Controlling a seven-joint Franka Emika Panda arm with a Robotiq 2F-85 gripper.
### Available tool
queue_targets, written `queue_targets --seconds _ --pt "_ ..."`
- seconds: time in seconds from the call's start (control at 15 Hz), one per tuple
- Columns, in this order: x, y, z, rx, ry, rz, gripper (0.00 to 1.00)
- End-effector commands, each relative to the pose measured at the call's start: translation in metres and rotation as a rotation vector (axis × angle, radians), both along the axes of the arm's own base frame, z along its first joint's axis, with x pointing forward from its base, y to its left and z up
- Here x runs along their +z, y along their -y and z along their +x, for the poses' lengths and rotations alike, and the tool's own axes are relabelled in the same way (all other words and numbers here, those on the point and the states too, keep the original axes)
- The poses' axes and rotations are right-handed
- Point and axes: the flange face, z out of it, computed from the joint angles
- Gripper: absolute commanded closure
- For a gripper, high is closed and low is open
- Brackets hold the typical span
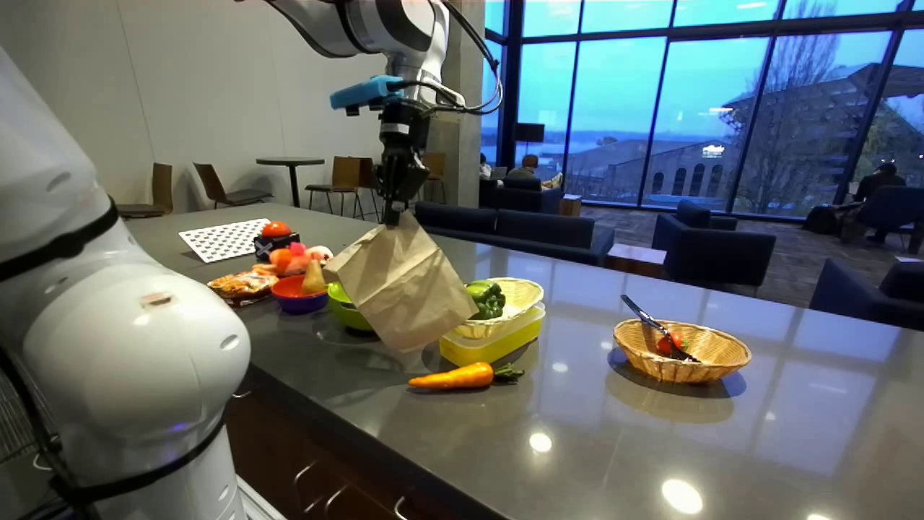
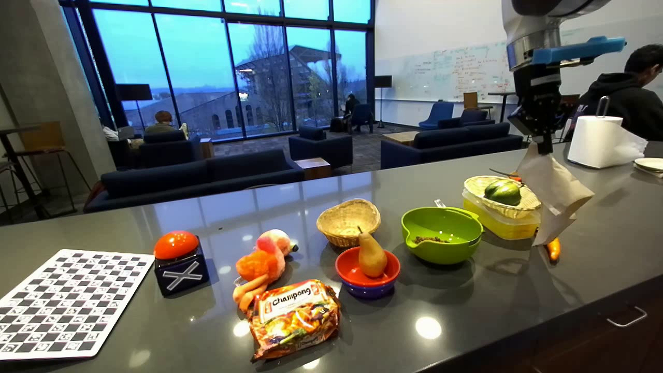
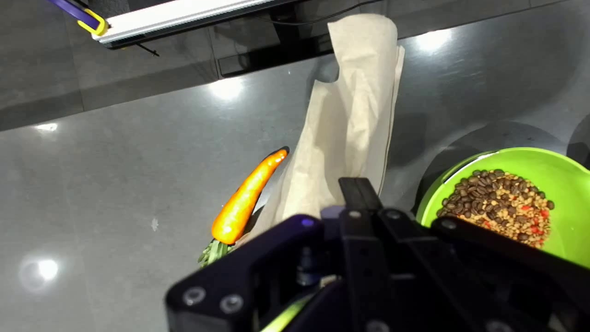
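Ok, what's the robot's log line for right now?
hand: shut on bag | bag: hanging, tilted | carrot: on counter | pepper: in basket

Matt, creased paper bag, glossy countertop, rough wicker basket.

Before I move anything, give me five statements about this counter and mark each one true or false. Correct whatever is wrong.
1. The carrot lies on the counter. True.
2. The hand grips a brown paper bag. True.
3. The brown paper bag lies flat beside the carrot. False: it hangs at a slant from the hand.
4. A pear sits in a red bowl. True.
5. The pear lies on its side. False: it stands with its stem up.
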Motion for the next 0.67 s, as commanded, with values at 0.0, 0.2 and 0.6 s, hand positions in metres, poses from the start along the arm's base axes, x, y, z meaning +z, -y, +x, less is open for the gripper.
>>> queue_targets --seconds 0.0,0.2,0.6 --pt "0.001 -0.014 0.000 0.054 -0.021 0.028 1.00" --pt "-0.002 -0.027 -0.004 0.082 -0.021 0.037 1.00" --pt "-0.015 -0.054 -0.012 0.167 -0.036 0.043 1.00"
